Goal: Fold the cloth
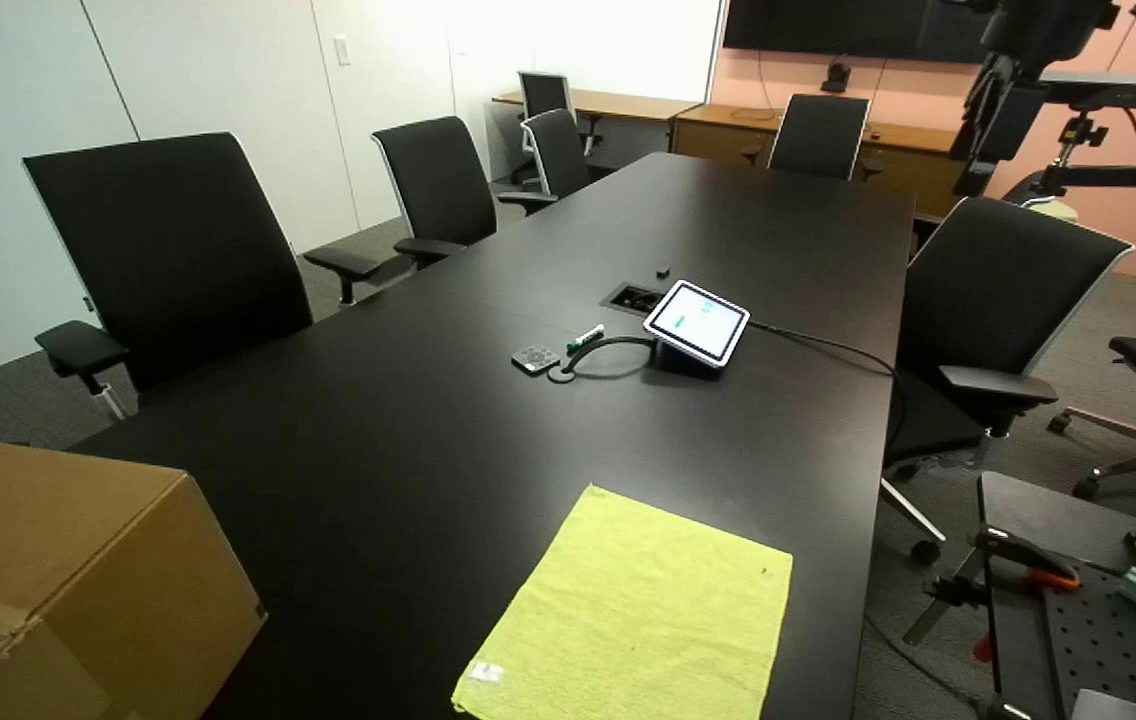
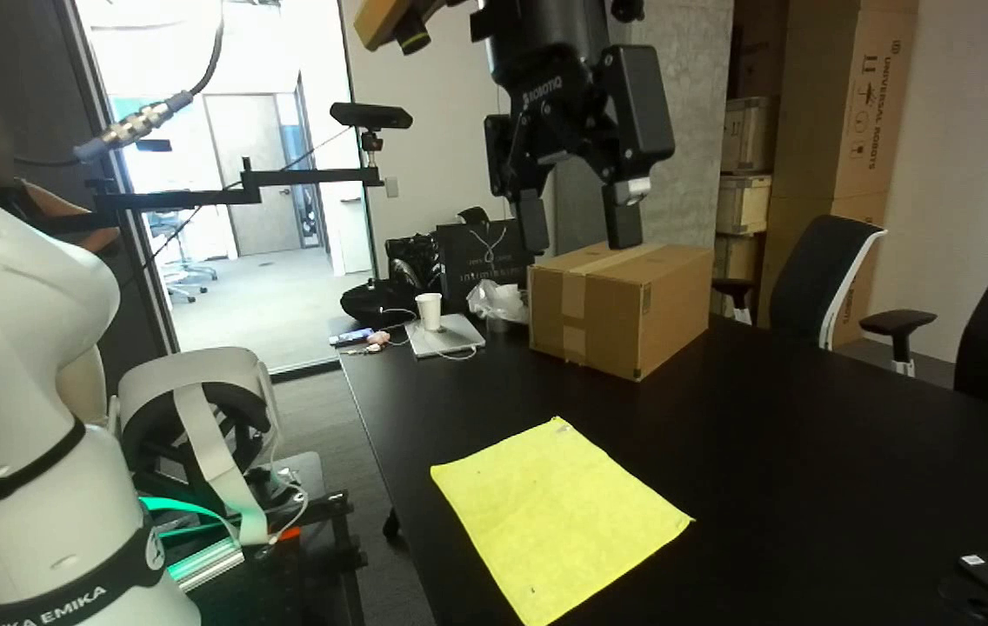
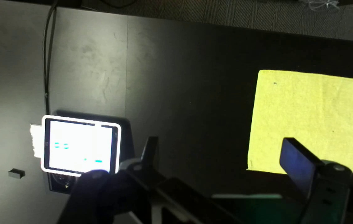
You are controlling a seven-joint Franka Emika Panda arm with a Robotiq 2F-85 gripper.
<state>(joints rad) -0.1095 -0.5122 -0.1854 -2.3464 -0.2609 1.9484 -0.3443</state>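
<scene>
Hand (image 2: pixel 579 228) hung well above the tabletop (image 1: pixel 378 500); fingers (image 2: pixel 624 224) spread wide, tips pointing to six o'clock in an exterior view. Nothing held or touched. Yellow cloth (image 2: pixel 559 517) lay flat and unfolded on the tabletop, well apart from the hand and at six o'clock from it. Wrist view: cloth at three o'clock, running out of frame, partly hidden by one finger. In an exterior view, the tabletop's edge ran near the cloth's three o'clock side; a cardboard box (image 1: pixel 163 590) stood well apart at nine o'clock. Toward twelve o'clock, open tabletop separated cloth and tablet (image 1: pixel 697 322).
</scene>
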